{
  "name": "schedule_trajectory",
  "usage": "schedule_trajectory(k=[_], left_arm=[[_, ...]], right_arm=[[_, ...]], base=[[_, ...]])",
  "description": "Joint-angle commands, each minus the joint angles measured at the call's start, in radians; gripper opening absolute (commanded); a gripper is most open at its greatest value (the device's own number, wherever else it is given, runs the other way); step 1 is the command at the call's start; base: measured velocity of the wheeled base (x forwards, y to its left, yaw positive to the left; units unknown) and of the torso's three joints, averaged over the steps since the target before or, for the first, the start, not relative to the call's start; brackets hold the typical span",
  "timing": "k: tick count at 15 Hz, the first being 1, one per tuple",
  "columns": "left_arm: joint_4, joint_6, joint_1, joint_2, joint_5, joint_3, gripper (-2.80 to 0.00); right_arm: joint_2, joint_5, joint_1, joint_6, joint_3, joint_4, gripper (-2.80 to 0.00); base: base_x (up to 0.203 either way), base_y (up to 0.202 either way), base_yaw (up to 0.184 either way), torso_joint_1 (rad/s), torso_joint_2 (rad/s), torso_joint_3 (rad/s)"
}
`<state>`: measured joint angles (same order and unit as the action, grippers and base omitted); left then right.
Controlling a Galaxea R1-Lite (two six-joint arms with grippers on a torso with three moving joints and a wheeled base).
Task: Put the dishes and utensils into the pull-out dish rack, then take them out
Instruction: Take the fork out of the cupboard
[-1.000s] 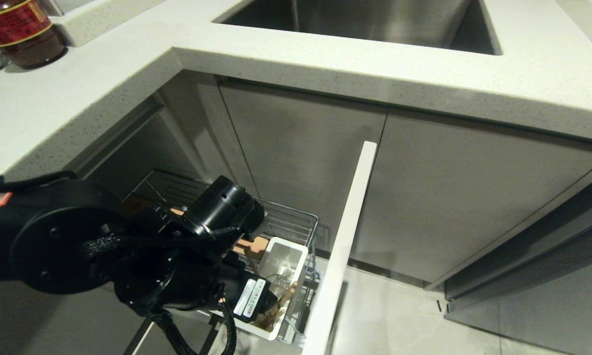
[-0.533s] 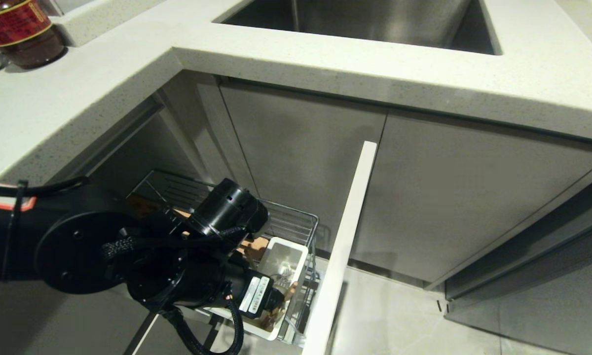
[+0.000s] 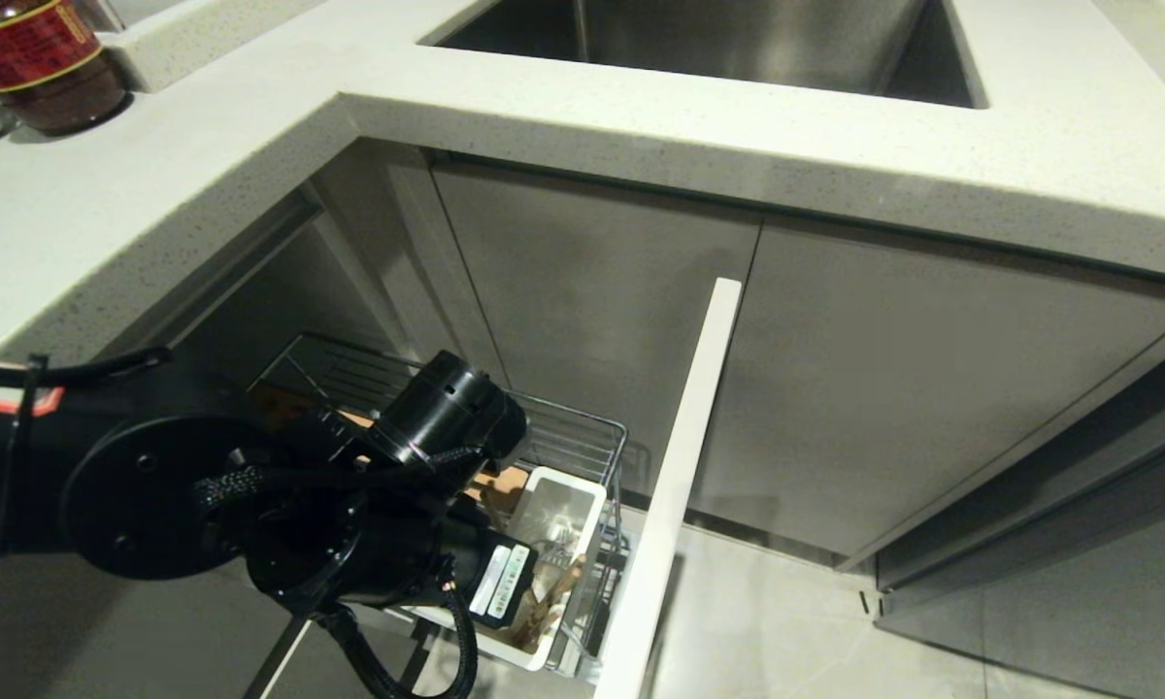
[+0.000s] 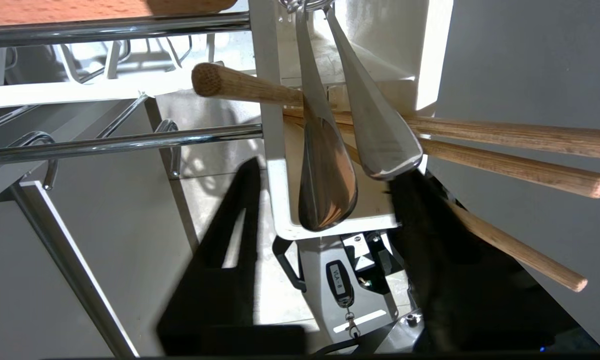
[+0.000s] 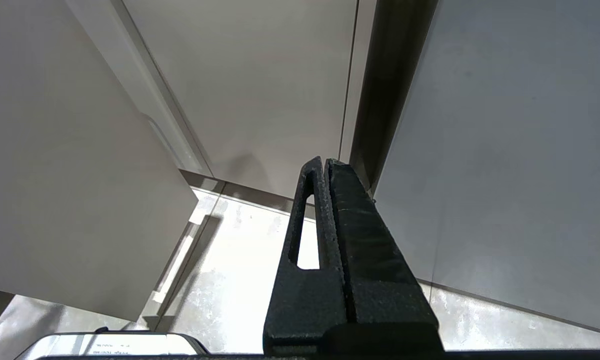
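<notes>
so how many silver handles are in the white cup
2: one silver handle, a second beside it, both in the white cup crossing the chopsticks; others may be hidden.

Your left arm (image 3: 252,505) hides most of the pull-out dish rack (image 3: 582,437) in the head view. In the left wrist view, the fork (image 4: 325,165) tines run off frame, perhaps inside the utensil cup (image 4: 275,150).

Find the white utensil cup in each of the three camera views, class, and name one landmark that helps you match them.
Head view: the white utensil cup stands at the front end of the wire rack, lower centre, beside the left arm.
Left wrist view: the cup runs down the centre, with metal handles and chopsticks sticking out.
Right wrist view: not in it.
Shared landmark: the chrome rack wires.
</notes>
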<state>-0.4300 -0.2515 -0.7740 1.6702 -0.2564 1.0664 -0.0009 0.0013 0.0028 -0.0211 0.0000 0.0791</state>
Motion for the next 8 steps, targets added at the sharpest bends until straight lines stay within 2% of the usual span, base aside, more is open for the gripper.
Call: schedule_trajectory(k=[1, 8], left_arm=[[-0.003, -0.002, -0.002, -0.003, -0.003, 0.000, -2.80], [-0.004, -0.002, -0.004, -0.013, -0.002, 0.000, -2.80]], right_arm=[[-0.001, 0.000, 0.000, 0.000, 0.026, 0.001, -2.80], [-0.001, 0.000, 0.000, 0.000, 0.026, 0.001, -2.80]], base=[[0.000, 0.000, 0.000, 0.000, 0.00, 0.000], [0.000, 0.000, 0.000, 0.000, 0.00, 0.000]])
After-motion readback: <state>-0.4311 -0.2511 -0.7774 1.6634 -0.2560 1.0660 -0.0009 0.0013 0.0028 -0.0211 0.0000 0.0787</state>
